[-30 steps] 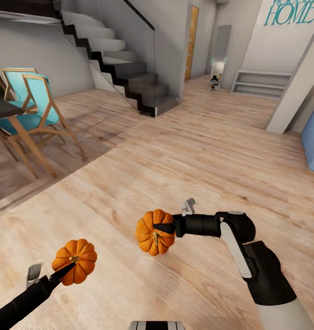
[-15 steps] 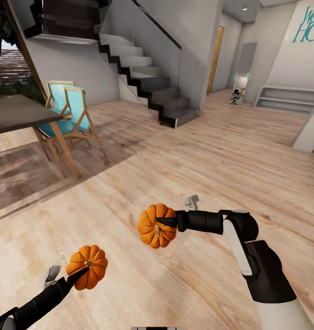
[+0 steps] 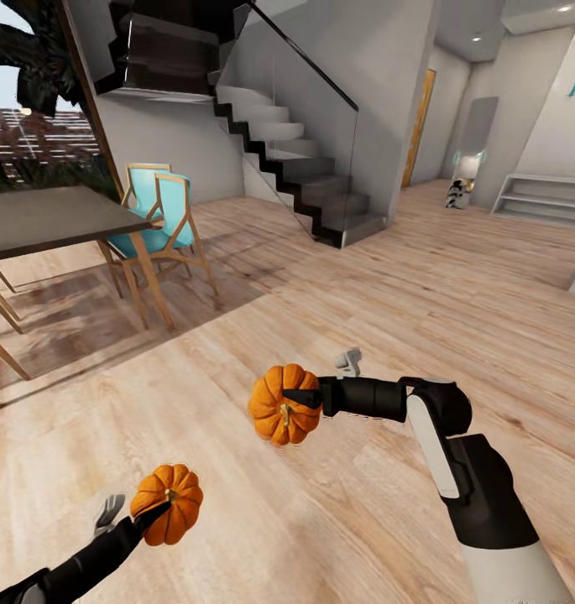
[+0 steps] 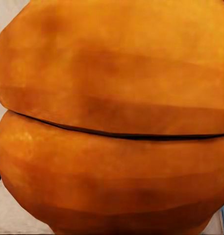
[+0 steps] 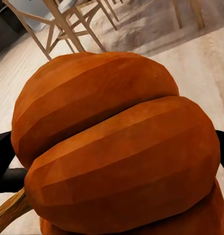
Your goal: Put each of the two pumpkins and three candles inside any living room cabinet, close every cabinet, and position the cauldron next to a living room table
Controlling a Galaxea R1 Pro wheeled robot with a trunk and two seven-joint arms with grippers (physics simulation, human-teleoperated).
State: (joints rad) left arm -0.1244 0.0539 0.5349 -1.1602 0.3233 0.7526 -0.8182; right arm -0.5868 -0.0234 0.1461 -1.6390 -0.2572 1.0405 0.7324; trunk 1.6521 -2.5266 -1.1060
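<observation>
Pumpkins ride in both pincers above a pale wooden floor (image 3: 337, 277). The left pincer (image 3: 157, 509), low at the near left of the head view, is clenched on a small ribbed orange pumpkin (image 3: 167, 503), its dark fingertip pressed against the fruit by the stem. In the left wrist view that same pumpkin (image 4: 112, 117) sits tight against the lens, two fat orange ribs with a dark groove between them.

The right pincer (image 3: 302, 398) reaches in from the right on a black and white arm (image 3: 455, 470) bent at the elbow, and it is grasping the second pumpkin (image 3: 283, 415), held with its stem turned toward the camera. The right wrist view has this pumpkin (image 5: 116, 147) up close, a curved tan stem (image 5: 6, 213) at one corner and black finger parts at either side.

Beyond, at the left, stands a dark-topped dining table (image 3: 52, 218) with turquoise wooden-framed chairs (image 3: 165, 226) just beside it. A staircase (image 3: 295, 168) with dark risers climbs behind them, and farther right are an orange door (image 3: 419, 126) and a low white shelf unit (image 3: 543, 195) against the wall.
</observation>
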